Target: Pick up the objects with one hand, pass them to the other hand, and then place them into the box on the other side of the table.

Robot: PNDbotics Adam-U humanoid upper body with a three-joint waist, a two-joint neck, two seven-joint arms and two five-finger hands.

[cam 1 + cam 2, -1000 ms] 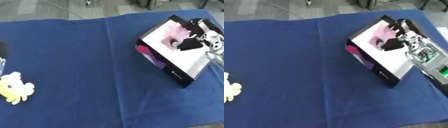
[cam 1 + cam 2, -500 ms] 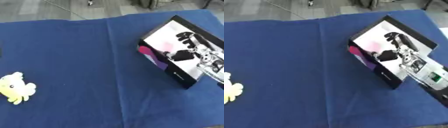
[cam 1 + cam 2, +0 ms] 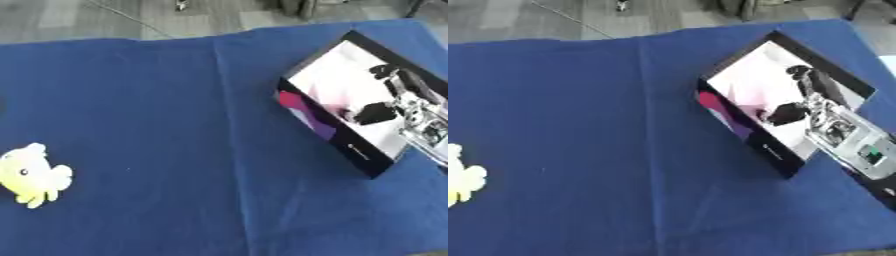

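A black box (image 3: 768, 148) with a white inside lies tilted at the right of the blue cloth. My right hand (image 3: 830, 129) hangs over its right half, dark fingers (image 3: 808, 86) stretched toward the far wall, thumb spread, holding nothing. A pale pink blur (image 3: 328, 107) lies on the box floor just left of the thumb. A yellow plush toy (image 3: 31, 175) with a white patch rests on the cloth at the far left. The left hand does not show.
The blue cloth (image 3: 175, 125) covers the whole table, with a fold line running down its middle. Grey floor shows beyond the far edge. A white patch (image 3: 888, 61) sits at the right edge past the cloth.
My right hand has come down lower over the box, and the pink thing now lies on the box floor. A dark shape at the left edge still shows.
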